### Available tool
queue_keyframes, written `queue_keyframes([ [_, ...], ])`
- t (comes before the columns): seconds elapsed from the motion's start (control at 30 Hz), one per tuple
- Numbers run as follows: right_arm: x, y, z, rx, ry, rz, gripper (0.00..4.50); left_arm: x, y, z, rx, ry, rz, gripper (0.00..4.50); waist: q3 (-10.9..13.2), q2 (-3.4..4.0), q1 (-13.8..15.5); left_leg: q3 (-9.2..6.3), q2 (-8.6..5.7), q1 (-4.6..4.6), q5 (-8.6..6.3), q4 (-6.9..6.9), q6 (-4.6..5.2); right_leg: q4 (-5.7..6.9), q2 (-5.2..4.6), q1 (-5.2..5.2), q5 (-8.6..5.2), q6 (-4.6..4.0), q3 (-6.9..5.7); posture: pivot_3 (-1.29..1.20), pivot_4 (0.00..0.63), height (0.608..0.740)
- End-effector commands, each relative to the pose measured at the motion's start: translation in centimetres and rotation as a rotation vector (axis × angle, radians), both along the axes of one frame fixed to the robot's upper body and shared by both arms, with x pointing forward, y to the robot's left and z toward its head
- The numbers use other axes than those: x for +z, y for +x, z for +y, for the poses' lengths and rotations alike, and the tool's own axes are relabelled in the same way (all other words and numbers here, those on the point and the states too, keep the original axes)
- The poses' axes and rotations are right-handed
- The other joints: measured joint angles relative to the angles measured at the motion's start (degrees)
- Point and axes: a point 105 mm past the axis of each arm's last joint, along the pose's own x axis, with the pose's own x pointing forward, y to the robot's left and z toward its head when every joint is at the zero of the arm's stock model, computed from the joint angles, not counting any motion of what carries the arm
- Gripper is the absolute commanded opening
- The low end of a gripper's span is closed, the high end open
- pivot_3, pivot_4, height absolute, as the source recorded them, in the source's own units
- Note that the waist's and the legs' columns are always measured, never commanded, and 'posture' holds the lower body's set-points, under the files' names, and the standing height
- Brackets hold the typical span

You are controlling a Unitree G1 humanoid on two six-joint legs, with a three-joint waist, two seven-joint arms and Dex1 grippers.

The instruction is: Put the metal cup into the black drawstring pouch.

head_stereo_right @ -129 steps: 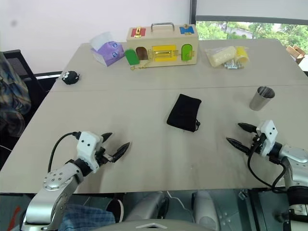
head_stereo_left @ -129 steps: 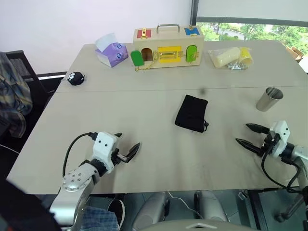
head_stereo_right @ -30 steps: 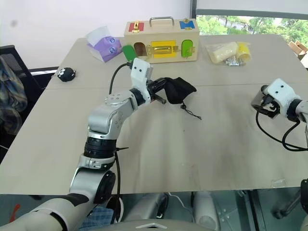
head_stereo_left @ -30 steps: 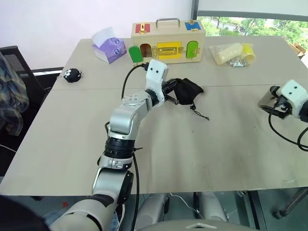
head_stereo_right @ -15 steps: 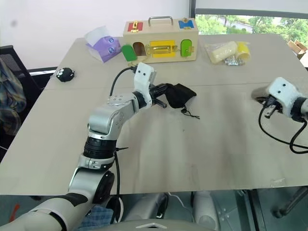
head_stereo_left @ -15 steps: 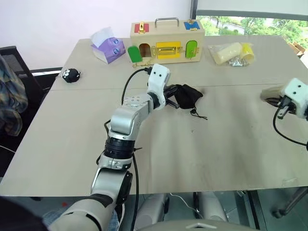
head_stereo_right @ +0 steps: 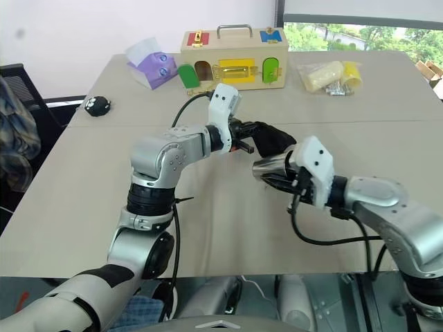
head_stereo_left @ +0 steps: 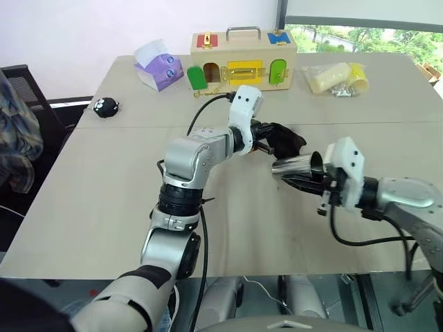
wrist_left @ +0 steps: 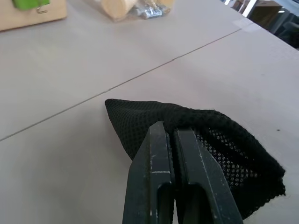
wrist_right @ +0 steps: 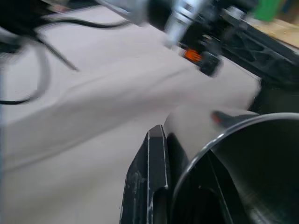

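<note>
The black drawstring pouch (head_stereo_left: pixel 285 138) hangs just above the table's middle, pinched at one edge by my left gripper (head_stereo_left: pixel 268 143). In the left wrist view its fingers (wrist_left: pixel 161 149) press together on the mesh fabric (wrist_left: pixel 224 140). The metal cup (head_stereo_left: pixel 294 164) is shiny and lies on its side in the air, just in front of and below the pouch. My right gripper (head_stereo_left: pixel 296 177) is shut on the cup's rim, with the base pointing towards the pouch. The right wrist view shows the cup's rim (wrist_right: pixel 219 140) close up beside one black finger (wrist_right: pixel 156 158).
At the back of the table (head_stereo_left: pixel 104 194) stand a wooden lock box (head_stereo_left: pixel 242 66), a purple tissue pack (head_stereo_left: pixel 159 69) and a clear bag of yellow items (head_stereo_left: pixel 336 77). A small black round thing (head_stereo_left: pixel 106 106) lies far left. A chair (head_stereo_left: pixel 21 90) stands beyond the left edge.
My right gripper shut on the metal cup at the table's right side and swung it left to the middle, up to the pouch. My left gripper carried the pouch slightly right.
</note>
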Motion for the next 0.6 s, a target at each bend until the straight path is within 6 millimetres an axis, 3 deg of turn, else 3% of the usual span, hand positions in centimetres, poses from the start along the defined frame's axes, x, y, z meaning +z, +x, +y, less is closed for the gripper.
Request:
queue_keyframes([
  [0.03,2.2,2.0,-0.1,-0.164,0.122,-0.126,0.04,1.5,-0.7,-0.7,-0.051,-0.012,-0.047,0.00,0.0,0.00,-0.1,0.01,0.00,0.01,0.01,-0.01,-0.01,0.02,0.02,-0.01,0.00,0.00,0.01,0.00,0.150,0.710],
  [0.1,2.7,2.4,0.1,-0.205,0.191,-0.129,0.04,1.4,-0.7,-0.6,-0.048,0.005,-0.055,0.00,0.0,0.04,-0.1,0.01,0.03,0.04,0.03,-0.02,-0.04,0.07,0.05,-0.04,0.00,-0.01,0.05,0.00,0.150,0.710],
  [0.33,1.9,3.5,0.8,-0.246,0.174,-0.148,0.04,1.5,-0.9,-0.8,-0.066,-0.008,-0.048,0.00,0.0,0.03,-0.1,0.02,0.00,0.03,0.03,-0.03,-0.05,0.06,0.16,-0.04,0.00,-0.01,0.06,0.00,0.150,0.710],
  [0.47,0.5,4.3,1.0,-0.262,0.077,-0.182,0.04,2.1,-1.2,-1.1,-0.087,-0.036,-0.048,0.00,0.0,0.03,-0.3,0.04,0.00,0.03,0.03,-0.03,-0.05,0.07,0.17,-0.06,0.00,-0.01,0.08,0.00,0.150,0.710],
  [0.6,0.3,6.4,1.1,-0.334,0.050,-0.261,0.04,2.1,-1.6,-1.3,-0.105,-0.059,-0.035,0.00,0.0,0.03,-0.8,0.06,0.00,0.06,0.03,-0.03,-0.05,0.09,0.24,-0.05,0.00,-0.01,0.09,0.00,0.150,0.710],
])
